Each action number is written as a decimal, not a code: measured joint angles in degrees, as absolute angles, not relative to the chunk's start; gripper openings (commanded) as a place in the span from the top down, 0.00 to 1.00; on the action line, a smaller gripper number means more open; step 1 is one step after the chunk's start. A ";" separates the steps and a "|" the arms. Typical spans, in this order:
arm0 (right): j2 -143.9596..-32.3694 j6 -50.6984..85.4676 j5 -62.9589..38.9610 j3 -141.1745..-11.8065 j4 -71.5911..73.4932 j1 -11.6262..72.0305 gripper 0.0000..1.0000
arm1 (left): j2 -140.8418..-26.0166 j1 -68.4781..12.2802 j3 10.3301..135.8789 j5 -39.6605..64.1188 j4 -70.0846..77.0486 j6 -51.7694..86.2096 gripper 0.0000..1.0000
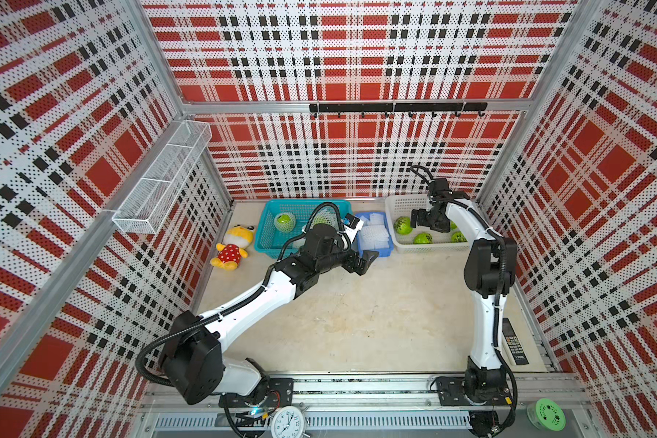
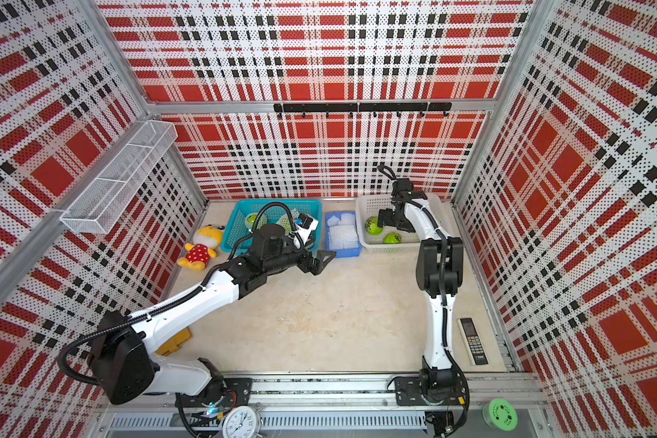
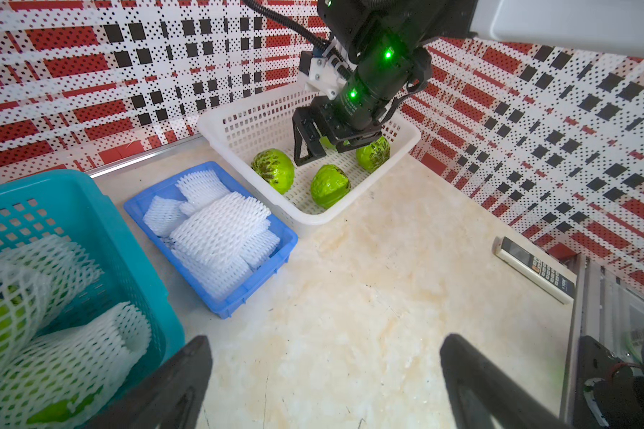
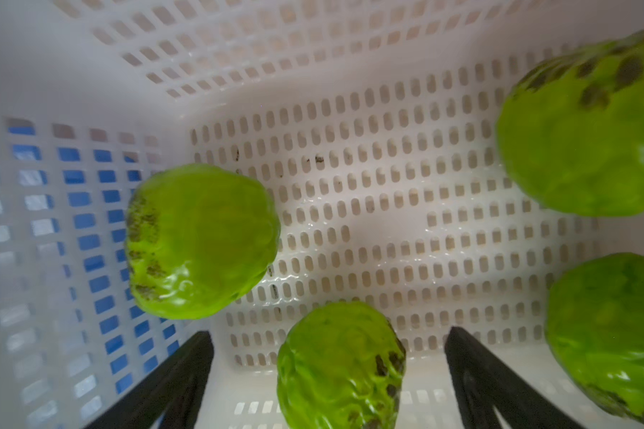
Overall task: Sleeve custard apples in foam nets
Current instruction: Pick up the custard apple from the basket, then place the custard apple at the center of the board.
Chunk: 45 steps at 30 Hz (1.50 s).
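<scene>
Several bare green custard apples (image 3: 274, 171) (image 3: 329, 185) lie in the white lattice basket (image 3: 313, 219) at the back right. My right gripper (image 4: 328, 336) hangs open inside that basket, its fingers on either side of one custard apple (image 4: 341, 367) with gaps to both. White foam nets (image 3: 220, 230) are piled in the blue tray (image 3: 238, 308). The teal basket (image 3: 119, 223) holds netted fruits (image 3: 60, 371). Just in front of the blue tray, my left gripper (image 3: 326, 340) is open above bare table with nothing between its fingers.
A plush toy (image 1: 232, 246) lies left of the teal basket (image 1: 266, 246). A remote control (image 2: 473, 341) rests by the right wall. A clock (image 2: 241, 423) and a green disc (image 1: 547, 413) sit on the front rail. A wire shelf (image 1: 160, 182) hangs on the left wall.
</scene>
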<state>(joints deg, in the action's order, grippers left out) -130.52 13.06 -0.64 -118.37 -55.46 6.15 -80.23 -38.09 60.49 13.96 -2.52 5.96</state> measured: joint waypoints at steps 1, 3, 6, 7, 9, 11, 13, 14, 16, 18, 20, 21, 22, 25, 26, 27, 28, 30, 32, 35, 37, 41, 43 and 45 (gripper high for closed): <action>-130.80 13.06 -0.91 -118.02 -55.44 6.15 0.00 | -80.23 -38.09 60.49 13.96 -2.52 5.96 0.02; -130.87 13.08 -1.28 -116.95 -55.48 6.15 0.00 | -80.23 -38.09 60.49 13.96 -2.37 5.93 0.02; -130.85 13.08 -1.98 -114.67 -54.83 6.33 0.00 | -80.23 -38.09 60.49 13.96 -2.20 5.89 0.02; -130.85 13.08 -2.20 -113.71 -54.61 6.31 0.00 | -80.23 -38.09 60.49 13.96 -2.13 5.89 0.02; -130.85 13.08 -2.39 -112.01 -54.52 6.35 0.03 | -80.23 -38.09 60.49 13.91 -2.11 5.89 0.02; -130.85 13.08 -2.39 -110.69 -54.37 6.35 0.07 | -80.18 -38.11 60.49 13.78 -2.13 5.89 0.02; -130.69 13.19 -2.42 -109.62 -53.36 6.35 0.12 | -79.96 -38.22 60.49 13.45 -2.13 5.91 0.02; -130.45 13.28 -2.37 -108.84 -52.66 6.35 0.15 | -79.77 -38.30 60.49 13.23 -2.15 5.91 0.02; -130.02 13.37 -2.31 -107.55 -51.72 6.35 0.20 | -79.20 -38.48 60.49 13.02 -2.17 5.91 0.02; -129.29 13.32 -2.09 -106.15 -50.61 6.35 0.28 | -78.50 -38.74 60.49 12.78 -2.17 5.93 0.01; -128.09 13.54 -1.85 -104.66 -49.52 6.35 0.30 | -77.91 -39.11 60.49 12.53 -2.20 5.93 0.01; -127.44 13.50 -1.63 -103.90 -49.01 6.35 0.31 | -77.69 -39.40 60.49 12.32 -2.28 5.93 0.01; -126.67 13.50 -1.43 -103.20 -48.62 6.35 0.32 | -77.56 -39.68 60.49 12.03 -2.42 5.93 0.02; -122.65 13.34 -0.86 -99.70 -46.33 6.35 0.35 | -77.43 -40.84 60.51 11.16 -2.96 5.91 0.02; -120.62 13.30 -0.75 -98.06 -45.32 6.35 0.36 | -77.38 -41.32 60.51 10.79 -3.22 5.91 0.01; -118.50 13.28 -0.80 -96.60 -44.49 6.35 0.37 | -77.34 -41.74 60.51 10.35 -3.42 5.91 0.02; -116.51 13.23 -0.82 -95.35 -43.72 6.35 0.38 | -77.25 -42.13 60.51 9.85 -3.55 5.93 0.01; -111.57 13.04 -0.93 -92.92 -41.87 6.37 0.39 | -76.95 -42.70 60.51 8.93 -3.75 5.96 0.01; -106.26 12.80 -1.15 -90.91 -39.46 6.50 0.40 | -76.20 -43.03 60.51 7.97 -4.21 6.07 0.01; -99.31 11.99 -2.02 -88.77 -36.36 6.94 0.41 | -74.24 -43.16 60.51 6.33 -4.67 6.24 0.01; -94.72 11.11 -2.92 -87.11 -34.35 7.97 0.41 | -72.40 -43.07 60.51 5.54 -4.97 6.50 0.00; -85.01 8.58 -5.56 -80.62 -29.58 13.10 0.42 | -67.16 -41.89 60.49 5.30 -6.85 7.70 0.00; -80.01 7.66 -7.79 -75.22 -26.30 16.29 0.42 | -64.12 -40.91 60.36 5.37 -8.34 8.56 0.00; -74.50 6.42 -10.31 -68.16 -22.33 19.99 0.43 | -60.29 -39.64 59.09 5.78 -9.45 9.56 0.00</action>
<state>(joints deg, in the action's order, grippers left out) -74.50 6.42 -10.31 -68.16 -22.33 19.99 -60.29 -39.64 59.09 5.78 -9.45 9.56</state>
